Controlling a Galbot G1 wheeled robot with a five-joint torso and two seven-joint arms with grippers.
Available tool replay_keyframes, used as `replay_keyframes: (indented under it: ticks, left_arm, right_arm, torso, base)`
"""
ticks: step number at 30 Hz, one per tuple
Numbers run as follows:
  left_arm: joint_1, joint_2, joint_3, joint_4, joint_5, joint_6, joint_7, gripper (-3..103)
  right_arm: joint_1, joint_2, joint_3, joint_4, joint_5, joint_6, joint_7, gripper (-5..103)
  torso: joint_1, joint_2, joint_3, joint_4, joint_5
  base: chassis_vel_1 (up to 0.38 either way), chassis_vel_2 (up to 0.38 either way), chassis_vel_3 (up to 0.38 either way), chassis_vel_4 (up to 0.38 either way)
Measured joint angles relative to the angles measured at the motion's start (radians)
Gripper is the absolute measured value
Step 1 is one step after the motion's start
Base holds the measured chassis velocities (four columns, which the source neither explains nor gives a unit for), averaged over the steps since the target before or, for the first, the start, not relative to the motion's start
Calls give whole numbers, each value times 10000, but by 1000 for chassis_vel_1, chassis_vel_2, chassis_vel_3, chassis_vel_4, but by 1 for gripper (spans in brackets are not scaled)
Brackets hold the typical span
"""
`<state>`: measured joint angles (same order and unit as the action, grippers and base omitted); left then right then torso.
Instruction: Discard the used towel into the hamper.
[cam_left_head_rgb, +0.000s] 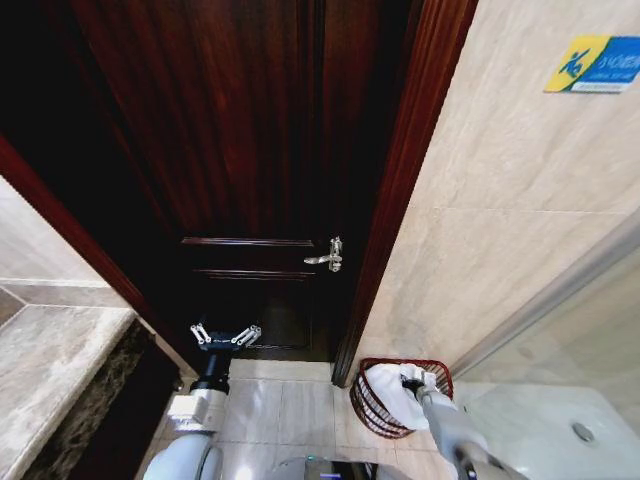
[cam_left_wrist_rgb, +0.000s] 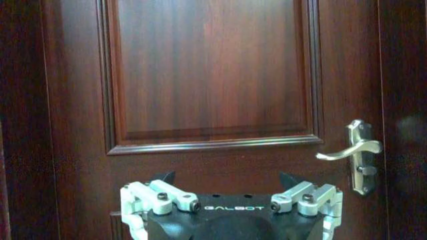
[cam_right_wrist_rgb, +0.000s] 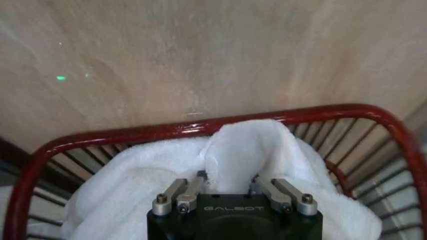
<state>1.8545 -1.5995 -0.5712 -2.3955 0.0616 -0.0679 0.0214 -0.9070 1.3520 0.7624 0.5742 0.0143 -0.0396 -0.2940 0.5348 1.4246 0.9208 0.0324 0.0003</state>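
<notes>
1. The hamper (cam_left_head_rgb: 372, 405) stands on the tiled floor at 5 o'clock in the head view, beside the door frame (cam_left_head_rgb: 390, 200).
2. The white towel (cam_right_wrist_rgb: 253, 150) lies in it.
3. The right gripper (cam_right_wrist_rgb: 227, 175) is over the hamper, fingers opening on a fold of towel.
4. The left gripper (cam_left_head_rgb: 226, 335) idles at 7 o'clock, fingers spread, facing the door (cam_left_wrist_rgb: 213, 75).

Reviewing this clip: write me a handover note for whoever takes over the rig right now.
Right gripper: opening on the white towel, down at the hamper on the floor by the tiled wall, beside the door frame.
Left gripper: open, holding nothing, raised in front of the dark wooden door, below its handle.
Done: the towel is bunched inside the hamper's rim.
Left: finish releasing the towel and lift the right arm away.
</notes>
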Motion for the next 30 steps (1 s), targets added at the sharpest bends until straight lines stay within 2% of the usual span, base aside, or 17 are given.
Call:
replay_keyframes:
  ticks: [1,2,3,4,5,6,7,8,11,12,13,15,16,17,20,30]
  left_arm:
    - [0,-1,0,0,0,0,0,100]
    - [0,0,1,0,0,0,1,100]
    - [0,-4,0,0,0,0,0,100]
    - [0,-4,0,0,0,0,0,100]
    - [0,-2,-1,-1,0,0,0,100]
    - [0,-5,-1,-1,0,0,-2,100]
    - [0,-5,-1,-1,0,0,-2,100]
    - [0,-1,0,0,0,0,1,100]
    - [0,-1,0,0,0,0,0,100]
    - [0,-1,0,0,0,0,0,100]
    - [0,-1,0,0,0,0,0,100]
    - [0,-2,0,0,0,0,0,100]
    - [0,-2,0,0,0,0,0,100]
    - [0,-2,0,0,0,0,0,100]
    - [0,0,0,0,0,0,0,100]
    - [0,-2,0,0,0,0,0,100]
  right_arm:
    - [-503,-56,-143,968,395,-224,-1,37]
    - [-998,-139,-286,1887,818,-417,9,37]
    - [-1415,-194,-360,2559,1039,-500,14,42]
    - [-1415,-194,-360,2559,1039,-500,14,42]
    - [-1967,-258,-402,3350,1232,-548,26,52]
    - [-2386,-324,-414,3899,1361,-551,29,52]
    - [-2386,-324,-414,3899,1361,-551,29,52]
    - [-2794,-375,-397,4373,1471,-513,29,58]
    - [-3855,-429,-322,5665,1913,-318,21,74]
    - [-3855,-429,-322,5665,1913,-318,21,74]
    - [-4217,-442,-299,6148,2103,-285,17,80]
    - [-4865,-415,-319,7054,2443,-305,5,90]
    - [-4865,-415,-319,7054,2443,-305,5,90]
    - [-5165,-376,-388,7428,2532,-350,-46,95]
    - [-5281,-215,-462,7421,2362,-343,-112,99]
    - [-3983,-24,-903,4775,1724,-466,-170,100]
  torso:
    - [0,0,0,-1,2]
    - [0,0,-2,1,-7]
    - [-1,1,-3,2,-12]
    - [-1,1,-3,2,-12]
    - [-2,1,-2,2,1]
    - [-2,0,-2,2,2]
    - [-2,0,-2,2,2]
    - [-2,0,-3,1,-9]
    - [-2,0,-2,-1,3]
    - [-2,0,-2,-1,3]
    - [-2,1,-3,1,-11]
    - [-2,1,-2,0,-3]
    - [-2,1,-2,0,-3]
    - [-2,1,-3,0,-9]
    - [-2,1,-2,0,-1]
    - [0,1,-1,3,-5]
  base:
    - [0,0,0,0]
    - [0,0,0,0]
    - [0,0,0,0]
    - [0,0,0,0]
    - [0,0,0,0]
    - [0,0,0,0]
    - [0,0,0,0]
    - [0,0,0,0]
    - [0,0,0,0]
    - [0,0,0,0]
    - [0,0,0,0]
    - [0,0,0,0]
    - [0,0,0,0]
    - [0,0,0,0]
    - [0,0,0,0]
    - [0,0,0,0]
